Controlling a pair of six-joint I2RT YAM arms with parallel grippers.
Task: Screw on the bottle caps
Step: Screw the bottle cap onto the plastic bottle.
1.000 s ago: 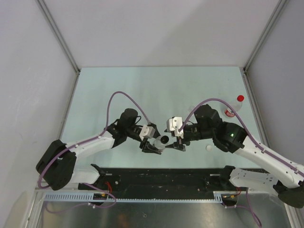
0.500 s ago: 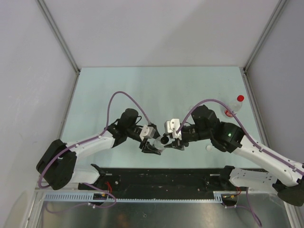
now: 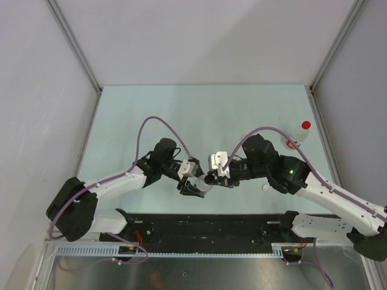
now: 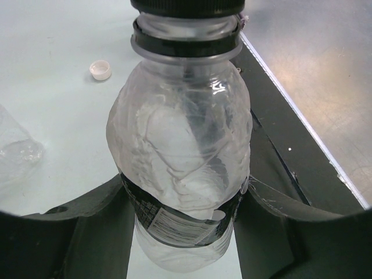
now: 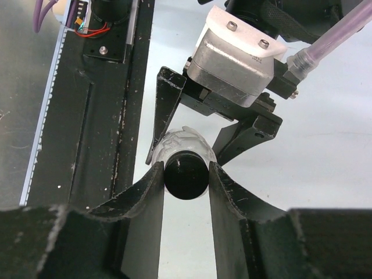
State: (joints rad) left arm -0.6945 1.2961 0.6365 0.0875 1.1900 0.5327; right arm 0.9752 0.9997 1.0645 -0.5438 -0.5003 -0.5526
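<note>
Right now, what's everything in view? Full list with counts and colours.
held bottle: 1, clear, gripped in the left pincer above the table's near edge
black cap: 1, black, on the held bottle's neck
red-capped bottle: 1, clear, far right of the table, red cap at its end
third bottle: 1, clear, crumpled, only partly in view on the table
white cap: 1, whitish, loose on the table
table: 1, pale green
left pincer: 1, black, shut on the held bottle
right pincer: 1, black, fingers against both sides of the black cap
</note>
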